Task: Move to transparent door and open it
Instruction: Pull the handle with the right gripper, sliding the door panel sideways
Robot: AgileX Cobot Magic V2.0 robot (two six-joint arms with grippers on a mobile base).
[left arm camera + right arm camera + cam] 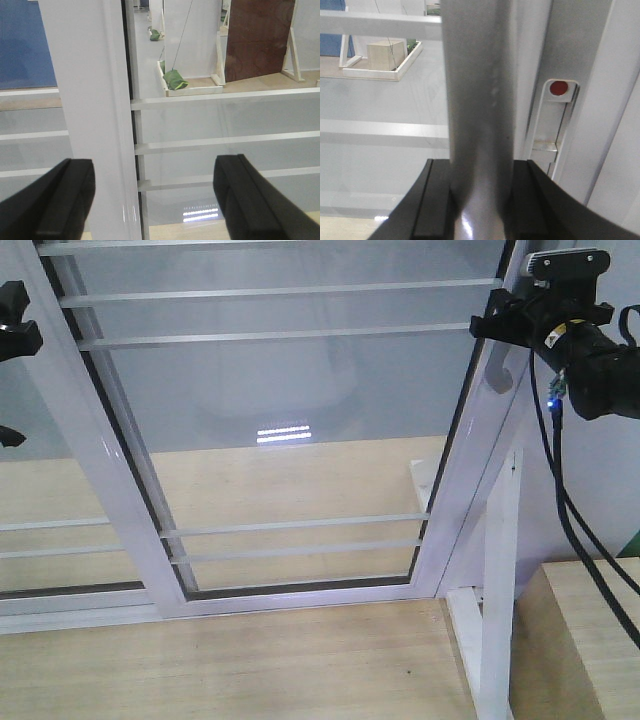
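Straight ahead, the transparent door (290, 390) filled most of the front camera's picture. Its clear glass was crossed by thin white bars (270, 336), and the bottom rail of its glossy white frame met the wooden floor (250, 665). On its right edge sat the grey pull handle (497, 375); only its lower curve showed there, the rest hidden behind the right gripper (481, 197). From the right wrist the handle ran up the middle as a blurred grey column. The black fingers (432, 200) pressed against it on both sides, clenched on it, with their bases cut off by the lower edge. Just beside the handle, a recessed latch plate (555, 130) carried a red dot (558, 88).

The left gripper (150, 200) was released, its two dark fingers (55, 200) wide apart and touching nothing. It faced a broad white stile (90, 100) and the glass beside it; the front view caught only a black fragment of it at the left border. Whether that stile belonged to the handled door or to the overlapping second glass panel (60, 540) could not be told. A bare white post (500, 580) stood near the door's right edge, and whether the two touched was unclear. Through the glass, a brown board (260, 40) and a green bundle (175, 80) showed clearly.
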